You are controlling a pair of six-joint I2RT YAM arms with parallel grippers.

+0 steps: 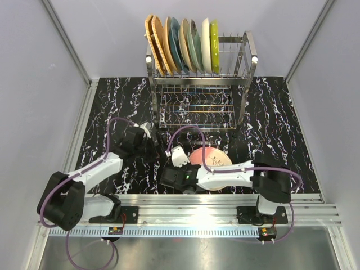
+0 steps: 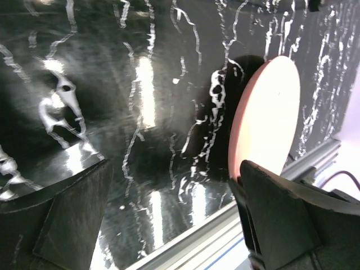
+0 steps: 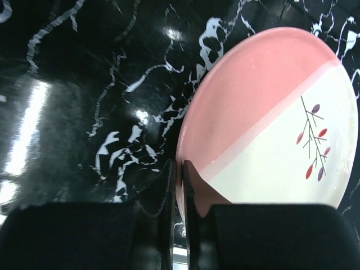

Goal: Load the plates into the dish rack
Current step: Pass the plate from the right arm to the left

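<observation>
A pink-edged cream plate with a twig print lies on the black marble table, near the front. My right gripper is shut on its left rim. In the right wrist view the two fingers pinch the pink edge of the plate, and the gripper has one finger over the rim and one under it. My left gripper hovers open over bare table to the plate's left. Its wrist view shows the gripper spread wide, with the plate beside its right finger. The dish rack stands at the back, with several plates upright in its top tier.
The rack's lower grid shelf faces the arms. A metal rail runs along the table's near edge, close in front of the held plate. Grey walls close in the left, right and back sides.
</observation>
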